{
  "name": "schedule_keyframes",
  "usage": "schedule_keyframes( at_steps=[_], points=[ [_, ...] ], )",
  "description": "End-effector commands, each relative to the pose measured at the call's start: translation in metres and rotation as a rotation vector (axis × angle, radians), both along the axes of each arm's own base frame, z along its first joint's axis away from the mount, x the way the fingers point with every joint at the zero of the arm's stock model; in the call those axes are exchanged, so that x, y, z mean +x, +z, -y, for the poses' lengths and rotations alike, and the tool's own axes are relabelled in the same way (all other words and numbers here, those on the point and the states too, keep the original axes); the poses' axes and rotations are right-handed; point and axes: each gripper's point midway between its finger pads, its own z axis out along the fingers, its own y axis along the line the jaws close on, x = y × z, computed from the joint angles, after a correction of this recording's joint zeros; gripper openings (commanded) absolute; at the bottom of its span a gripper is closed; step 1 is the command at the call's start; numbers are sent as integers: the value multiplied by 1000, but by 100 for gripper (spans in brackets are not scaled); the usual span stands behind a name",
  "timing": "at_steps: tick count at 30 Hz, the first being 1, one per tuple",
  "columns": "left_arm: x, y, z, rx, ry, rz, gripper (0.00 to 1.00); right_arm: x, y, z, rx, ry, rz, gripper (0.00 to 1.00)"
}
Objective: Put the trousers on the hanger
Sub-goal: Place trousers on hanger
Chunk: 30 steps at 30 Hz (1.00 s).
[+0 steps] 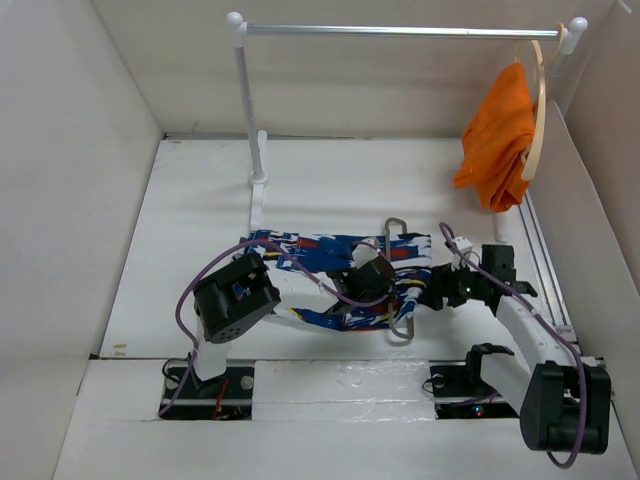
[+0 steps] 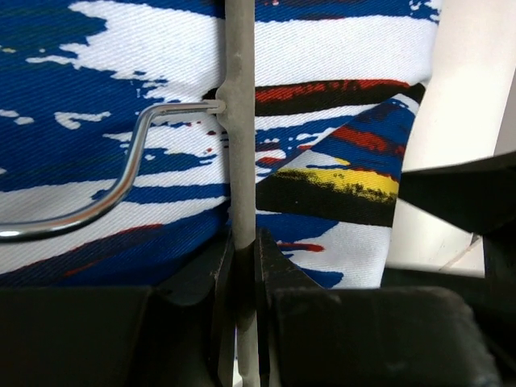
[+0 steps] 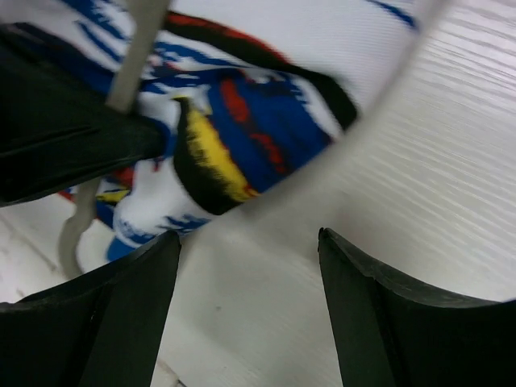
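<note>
Across the middle of the top view, the trousers (image 1: pixel 330 275) lie stretched flat on the tabletop (image 1: pixel 330 180), with the hanger (image 2: pixel 239 161) laid over their right-hand end. The left end effector (image 2: pixel 240 266) is clamped on the hanger's thin grey wire, which runs straight up the left wrist view, the hook curving off to the left. The right end effector (image 3: pixel 248 242) has its jaws apart over bare tabletop at the lower middle of its own view, holding nothing. Whether the cloth passes through the wire triangle is unclear. The risk, as I judge it, is that lifting now lets unsecured cloth slide off, or that the thin wire twists in the pinch.
</note>
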Motion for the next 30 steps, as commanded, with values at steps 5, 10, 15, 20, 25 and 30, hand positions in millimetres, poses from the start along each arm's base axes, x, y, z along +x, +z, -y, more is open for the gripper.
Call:
schedule_keyframes(
  at_steps=[5,10,15,20,25,30],
  points=[
    [-7,-21,-2,85,-51,-19,0,1,30,-35,77,145,106,74],
    [-7,-20,0,83,-57,-15,0,2,25,-44,88,164,90,75],
    [-7,-23,-4,95,-51,-12,0,10,18,-42,46,138,80,61],
    [-7,-26,-10,126,-53,-4,0,35,38,-43,44,129,154,4],
    [-6,-32,-31,195,-27,7,0,50,94,-34,-15,92,264,0],
    [3,-37,-62,220,45,-14,0,53,118,-2,-121,15,302,0]
  ],
)
